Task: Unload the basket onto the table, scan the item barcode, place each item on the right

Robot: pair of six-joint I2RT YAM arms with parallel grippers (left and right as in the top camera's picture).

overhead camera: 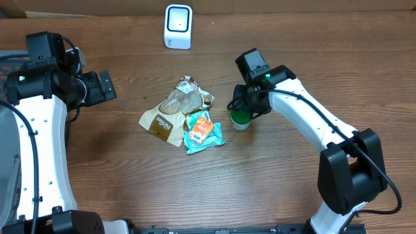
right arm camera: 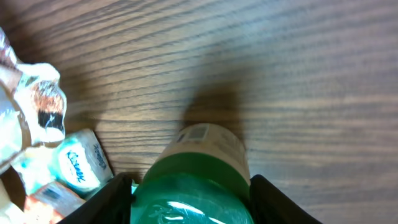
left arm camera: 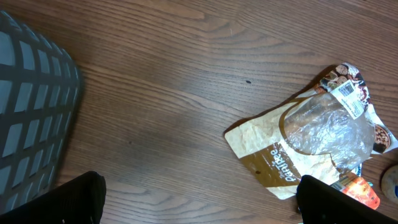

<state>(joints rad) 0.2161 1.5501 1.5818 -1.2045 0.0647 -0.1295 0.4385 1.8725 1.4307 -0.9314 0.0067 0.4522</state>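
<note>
Overhead view: the bottle [overhead camera: 240,119], green-capped, stands upright near the middle of the table [overhead camera: 292,52], just right of a pile of snack packets [overhead camera: 182,117]. The scanner [overhead camera: 178,26] sits at the far edge, well apart.

The right gripper [right arm camera: 191,196] straddles the cap, one finger close against each side. Whether the grip is firm cannot be told. The left gripper [left arm camera: 200,183] is spread wide, holding nothing, near the left edge.

Hazards:
- The cap is round and smooth. An uneven or loose hold could let the bottle slip or tip on lifting.
- A toppled bottle would likely roll into the packets.
- The small label [right arm camera: 196,134] covers only part of the bottle's side. If it faces away from the scanner, no read is likely.
</note>
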